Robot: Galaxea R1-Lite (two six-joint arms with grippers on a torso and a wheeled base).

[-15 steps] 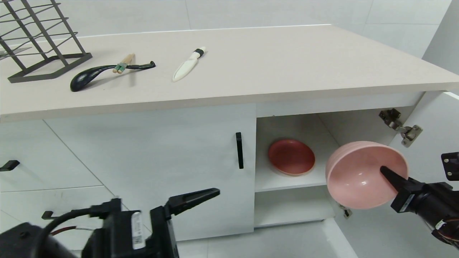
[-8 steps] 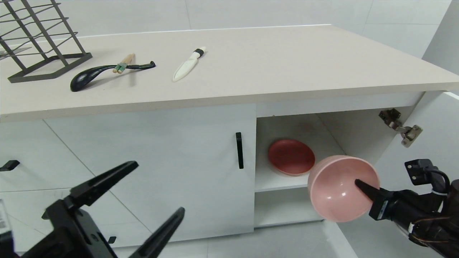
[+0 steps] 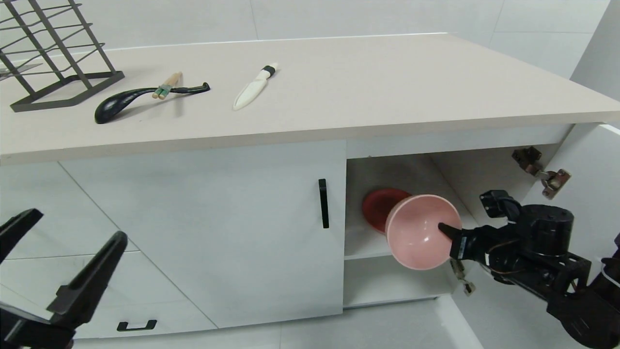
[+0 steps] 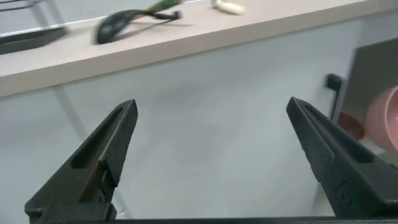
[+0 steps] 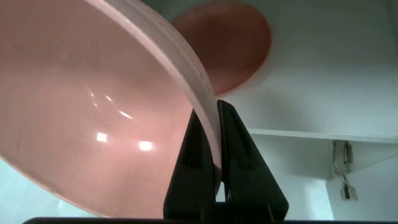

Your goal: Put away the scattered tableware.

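Over the last second the pink bowl [image 3: 420, 231] has travelled from out in front of the open door [image 3: 593, 194] to the mouth of the cabinet [image 3: 407, 167], and it now hides part of the red plate [image 3: 379, 207] that earlier showed whole. The left gripper [image 3: 72, 227] has meanwhile risen and moved farther from the cabinet opening, and its jaws have stayed spread wide, with nothing between them. The ladle [image 3: 121, 99], chopsticks [image 3: 167, 85] and white knife [image 3: 254, 87] on the counter [image 3: 387, 87] above the cabinet have not shifted.

The right arm comes in low across the front of the open door, its wrist about level with the cabinet's upper shelf [image 3: 363, 248] and its fingers aimed into the opening. The left arm hangs before the shut door [image 3: 218, 218] beside the opening, fingers pointing toward it.

The right gripper [image 3: 443, 228] is clamped on the bowl's rim: one finger lies inside the hollow, the other against the outer wall (the right wrist view shows the rim running straight down between them). The bowl is tipped on edge, hollow facing outward, at the shelf's front lip; whether it touches the shelf cannot be told. The plate lies on that shelf, deeper in the cabinet.
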